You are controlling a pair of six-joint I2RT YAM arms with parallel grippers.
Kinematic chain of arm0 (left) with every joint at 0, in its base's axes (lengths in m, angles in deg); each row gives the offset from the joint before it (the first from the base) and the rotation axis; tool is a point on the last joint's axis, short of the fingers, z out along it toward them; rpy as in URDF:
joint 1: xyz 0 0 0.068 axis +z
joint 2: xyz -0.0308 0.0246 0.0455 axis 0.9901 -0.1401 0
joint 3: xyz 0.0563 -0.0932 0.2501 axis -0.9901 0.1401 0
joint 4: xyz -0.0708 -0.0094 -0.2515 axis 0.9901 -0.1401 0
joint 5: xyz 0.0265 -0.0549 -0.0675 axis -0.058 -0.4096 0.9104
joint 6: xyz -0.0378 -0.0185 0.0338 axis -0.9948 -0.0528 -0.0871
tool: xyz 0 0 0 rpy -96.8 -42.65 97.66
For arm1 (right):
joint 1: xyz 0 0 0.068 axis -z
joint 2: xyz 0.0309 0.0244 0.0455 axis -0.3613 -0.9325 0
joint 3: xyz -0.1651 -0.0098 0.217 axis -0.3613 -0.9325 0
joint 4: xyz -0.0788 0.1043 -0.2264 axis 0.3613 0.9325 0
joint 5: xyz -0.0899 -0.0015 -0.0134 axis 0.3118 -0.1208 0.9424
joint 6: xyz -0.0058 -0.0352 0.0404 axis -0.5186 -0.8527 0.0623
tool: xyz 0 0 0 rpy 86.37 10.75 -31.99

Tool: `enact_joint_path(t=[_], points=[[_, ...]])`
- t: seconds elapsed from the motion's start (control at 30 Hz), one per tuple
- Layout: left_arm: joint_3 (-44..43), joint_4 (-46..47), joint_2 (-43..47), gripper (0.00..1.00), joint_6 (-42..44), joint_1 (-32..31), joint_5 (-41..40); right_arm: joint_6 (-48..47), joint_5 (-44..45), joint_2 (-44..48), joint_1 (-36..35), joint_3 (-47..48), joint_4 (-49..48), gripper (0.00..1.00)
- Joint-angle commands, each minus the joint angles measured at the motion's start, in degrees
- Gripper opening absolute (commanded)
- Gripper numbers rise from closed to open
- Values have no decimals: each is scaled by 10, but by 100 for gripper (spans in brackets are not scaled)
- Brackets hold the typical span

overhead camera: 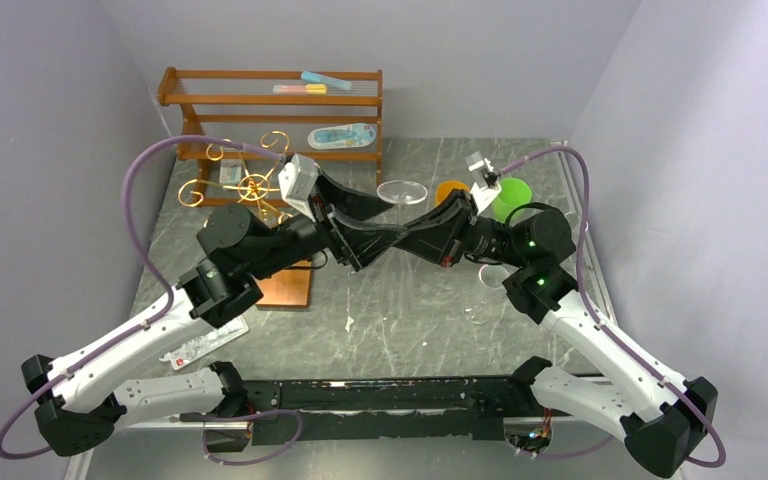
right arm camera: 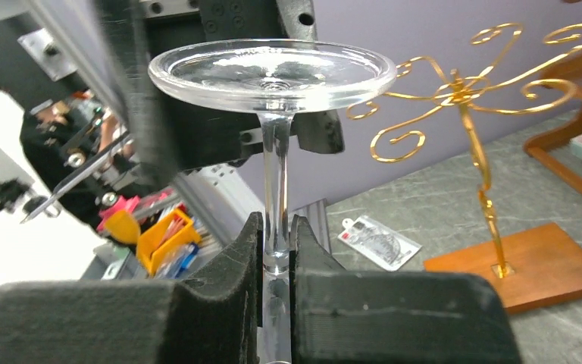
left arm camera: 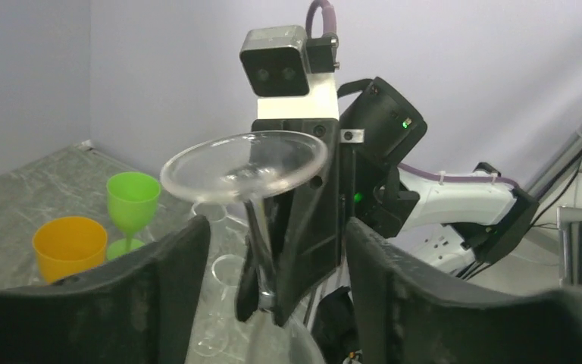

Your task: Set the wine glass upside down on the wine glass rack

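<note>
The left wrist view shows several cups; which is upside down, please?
The clear wine glass in the right end effector; the green goblet and orange cup stand upright.

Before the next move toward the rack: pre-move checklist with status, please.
1. Wine glass inverted, foot up: ok.
2. Right gripper shut on the stem: ok.
3. Left gripper open, jaws wide: ok.
4. Wine glass rack upright: ok.
5. Route from glass to rack free: not ok, the left arm lies between them in the top view.
6. Bowl clear below the fingers: cannot tell, hidden.
</note>
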Motion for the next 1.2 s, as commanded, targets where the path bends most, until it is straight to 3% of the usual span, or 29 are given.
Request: enact_joint_path(t=[0.0,0.13,0.33,0.57,0.9,1.17], points=[[-4,-44,32,81,28,0,-74,-14,97,-3,0,16,29,0],[-9,-132,57,94,47,0,-140,-51,184,-26,-1,38,74,0],[-55,-231,118,94,92,1,-263,-132,239,-117,-1,91,96,0],[-87,-251,180,93,152,1,-339,-218,284,-244,-6,168,87,0],[-68,-225,205,93,195,1,-373,-267,214,-432,-11,295,50,0],[-69,-235,194,93,199,1,-376,-295,146,-512,-17,344,2,0]])
